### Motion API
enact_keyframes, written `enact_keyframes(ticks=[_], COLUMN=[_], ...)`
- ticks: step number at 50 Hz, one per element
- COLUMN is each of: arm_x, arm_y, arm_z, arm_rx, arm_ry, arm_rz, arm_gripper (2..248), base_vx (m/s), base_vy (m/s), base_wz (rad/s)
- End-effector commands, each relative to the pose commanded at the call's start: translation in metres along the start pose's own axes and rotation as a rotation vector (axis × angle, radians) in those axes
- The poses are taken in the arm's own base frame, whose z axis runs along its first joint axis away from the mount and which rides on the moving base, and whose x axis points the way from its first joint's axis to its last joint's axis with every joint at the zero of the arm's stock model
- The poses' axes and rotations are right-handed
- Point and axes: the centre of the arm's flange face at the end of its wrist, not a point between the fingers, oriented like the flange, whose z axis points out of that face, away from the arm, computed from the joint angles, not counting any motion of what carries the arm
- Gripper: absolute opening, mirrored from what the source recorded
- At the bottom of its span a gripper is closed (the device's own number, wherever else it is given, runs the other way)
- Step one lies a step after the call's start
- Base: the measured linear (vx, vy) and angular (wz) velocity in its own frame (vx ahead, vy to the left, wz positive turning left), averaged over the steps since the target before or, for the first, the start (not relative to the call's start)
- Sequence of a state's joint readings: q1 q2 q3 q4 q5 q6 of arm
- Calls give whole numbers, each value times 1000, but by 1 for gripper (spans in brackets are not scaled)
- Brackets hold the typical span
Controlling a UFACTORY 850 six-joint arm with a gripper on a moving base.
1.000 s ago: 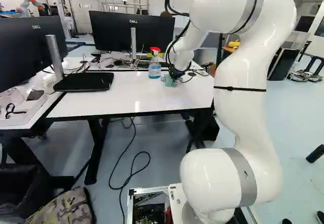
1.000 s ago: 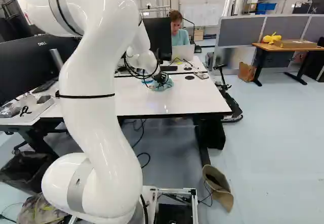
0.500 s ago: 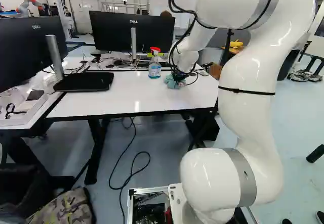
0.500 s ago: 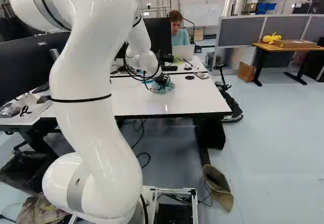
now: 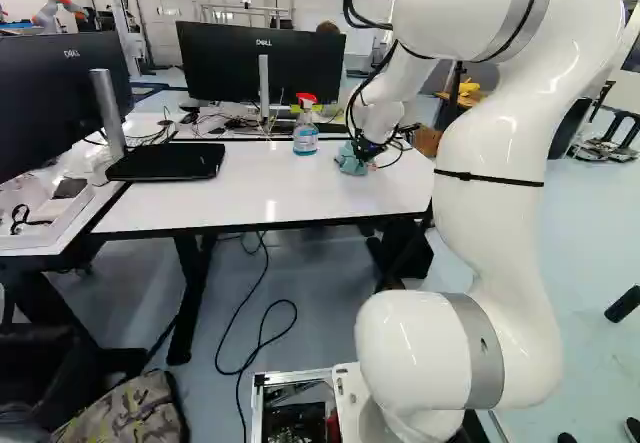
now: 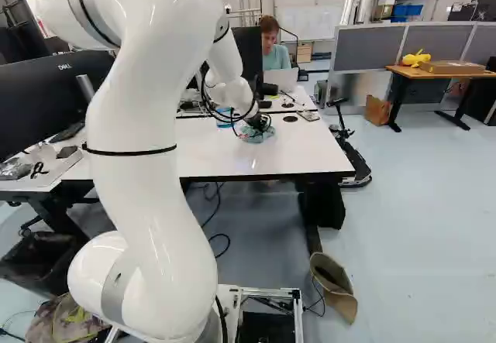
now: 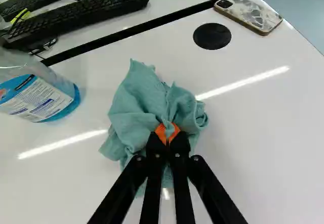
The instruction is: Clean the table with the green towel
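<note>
Presently clasping green towel (image 7: 139, 102) in jaws | drag flat, evenly across worktop (image 5: 215, 201) | skirt spray bottle (image 5: 306, 140) at left

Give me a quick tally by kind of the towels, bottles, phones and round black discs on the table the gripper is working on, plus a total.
Towel: 1
Bottle: 1
Phone: 1
Black disc: 1
Total: 4

Base views face desk (image 5: 180, 203) from behind arm (image 5: 495, 223); close, downward wrist view shares desk's far right corner with right base view.
</note>
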State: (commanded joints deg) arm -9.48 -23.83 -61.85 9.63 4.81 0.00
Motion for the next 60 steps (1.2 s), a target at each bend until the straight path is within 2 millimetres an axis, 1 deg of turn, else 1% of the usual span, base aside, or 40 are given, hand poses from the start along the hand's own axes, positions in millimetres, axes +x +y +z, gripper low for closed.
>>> enact_keyframes(ticks=[23, 33, 46, 60], arm_x=[25, 36, 51, 56], arm_y=[32, 39, 33, 11], arm_z=[22, 34, 51, 61], arm_rx=[-35, -43, -35, -12], arm_ry=[25, 38, 55, 62], arm_rz=[42, 51, 45, 23], arm_gripper=[26, 26, 26, 26], base_vx=[0, 0, 0, 0], base_vy=[0, 0, 0, 0], base_wz=[0, 0, 0, 0])
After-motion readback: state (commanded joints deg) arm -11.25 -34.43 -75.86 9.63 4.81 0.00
